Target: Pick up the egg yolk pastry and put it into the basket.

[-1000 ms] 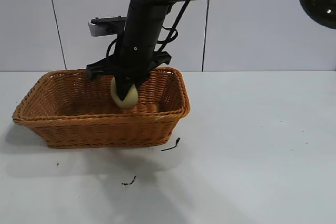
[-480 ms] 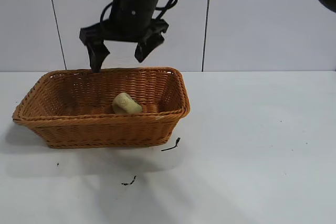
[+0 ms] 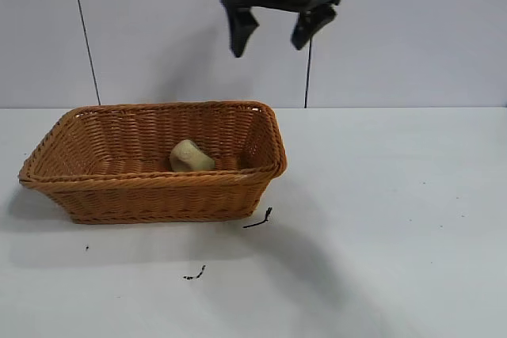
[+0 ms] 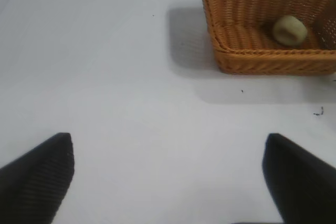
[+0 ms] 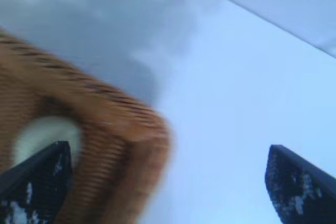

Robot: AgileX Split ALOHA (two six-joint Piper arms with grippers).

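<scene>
The egg yolk pastry lies loose on the floor of the orange-brown wicker basket, just right of its middle. My right gripper hangs open and empty high above the basket's right rim, well clear of it. The right wrist view shows its own open jaws with the basket corner and the pale pastry below. My left gripper is open and empty over bare table, far from the basket, with the pastry showing inside it. The left arm is out of the exterior view.
The basket stands at the left of the white table. Two small dark scraps lie in front of it, one by its front right corner and one nearer the front. A pale wall stands behind.
My right gripper held the pastry inside the basket, let it go, then rose high and moved right. The pastry now rests on the basket floor.
</scene>
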